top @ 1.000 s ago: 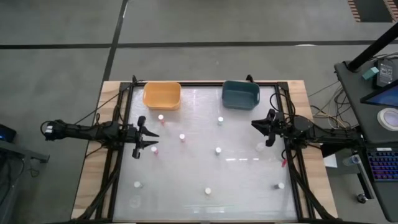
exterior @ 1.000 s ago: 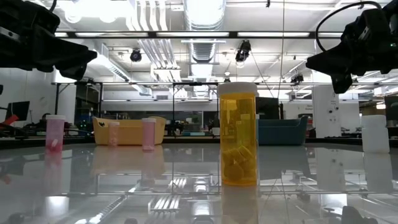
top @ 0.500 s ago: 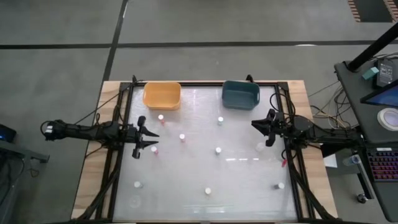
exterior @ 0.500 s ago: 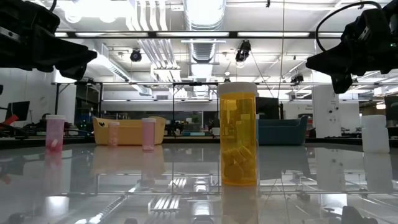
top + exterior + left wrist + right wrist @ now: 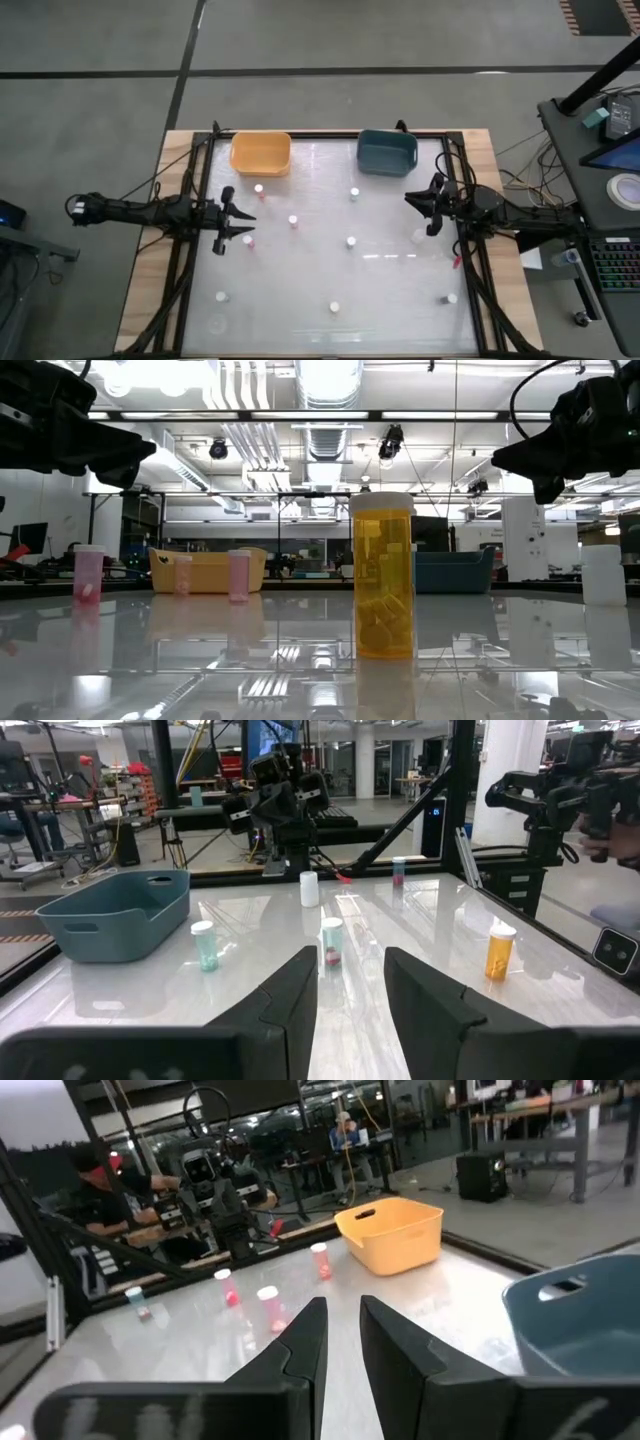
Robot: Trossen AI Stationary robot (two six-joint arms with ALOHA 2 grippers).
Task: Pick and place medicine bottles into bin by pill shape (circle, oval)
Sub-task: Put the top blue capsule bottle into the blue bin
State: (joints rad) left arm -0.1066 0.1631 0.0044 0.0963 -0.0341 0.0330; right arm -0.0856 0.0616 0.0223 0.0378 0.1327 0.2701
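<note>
From above, white-capped medicine bottles [image 5: 293,220] look alike; the low view shows one amber plastic bottle [image 5: 383,577]. Left gripper [image 5: 243,227] hangs part open and right gripper [image 5: 411,202] nearly closed, both empty.

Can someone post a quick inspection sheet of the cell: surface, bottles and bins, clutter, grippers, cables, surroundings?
Surface: glossy white table top, reflective.
Job's things: medicine bottles standing scattered, none in a bin; amber bottle nearest the low camera; orange bin and blue bin at the far edge.
Clutter: nothing seen on the table.
Grippers: left gripper at the left edge, right gripper at the right edge, both raised, left part open, right nearly closed, empty.
Cables: bundles running along both arm bases.
Surroundings: desk with keyboard to the right; person seated beyond the table.
</note>
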